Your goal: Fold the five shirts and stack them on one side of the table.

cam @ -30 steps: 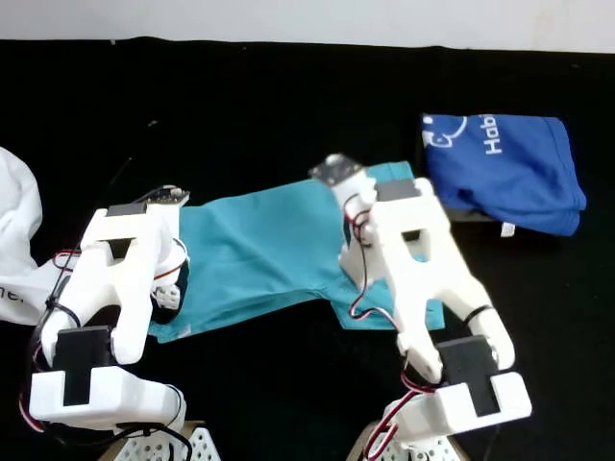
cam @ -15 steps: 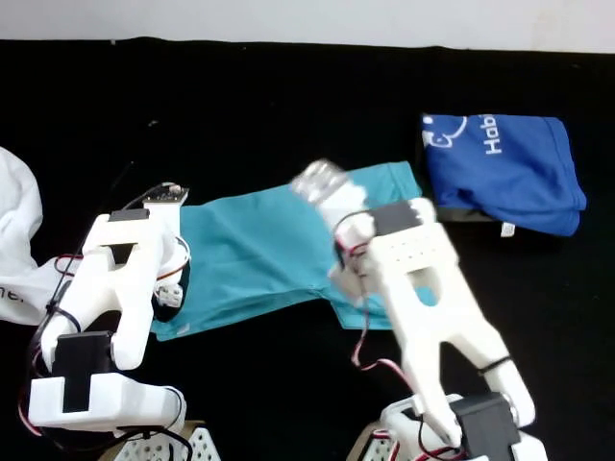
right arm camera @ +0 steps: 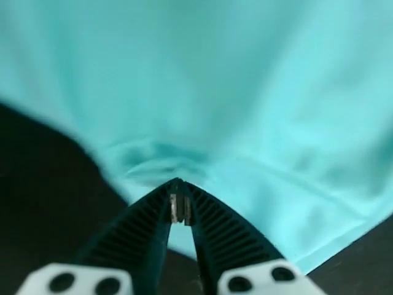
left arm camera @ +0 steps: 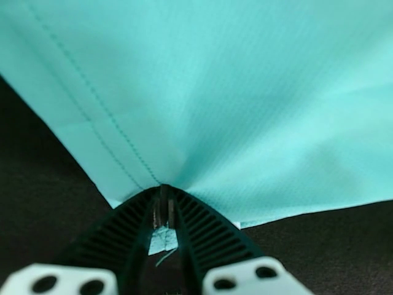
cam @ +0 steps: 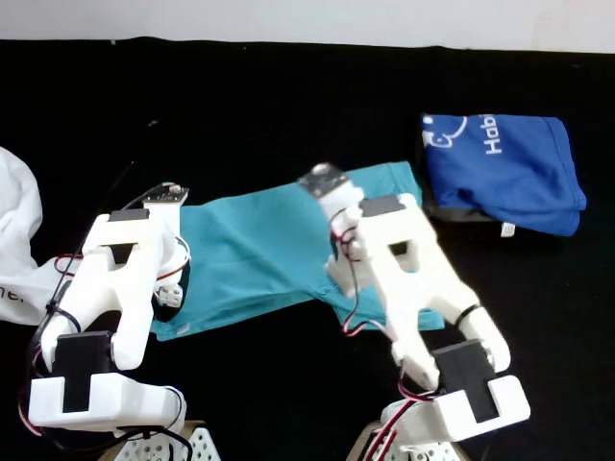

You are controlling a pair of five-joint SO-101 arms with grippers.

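A teal shirt (cam: 250,250) lies stretched across the middle of the black table. My left gripper (left arm camera: 163,212) is shut on its hem (left arm camera: 129,178) at the shirt's left near corner, under the left arm (cam: 120,269). My right gripper (right arm camera: 178,206) is shut on a puckered edge of the teal cloth (right arm camera: 215,74), under the right arm (cam: 394,250) near the shirt's right end. A folded blue shirt (cam: 504,168) sits at the back right. A white shirt (cam: 17,240) is bunched at the left edge.
The blue shirt rests on a dark folded item (cam: 461,213). Bare black tabletop (cam: 240,115) stretches along the back. Both arm bases stand at the near edge.
The right arm swung left and lifted, then settled slightly left of where it was, shifting the teal shirt's right end a little. The left arm hardly moved.
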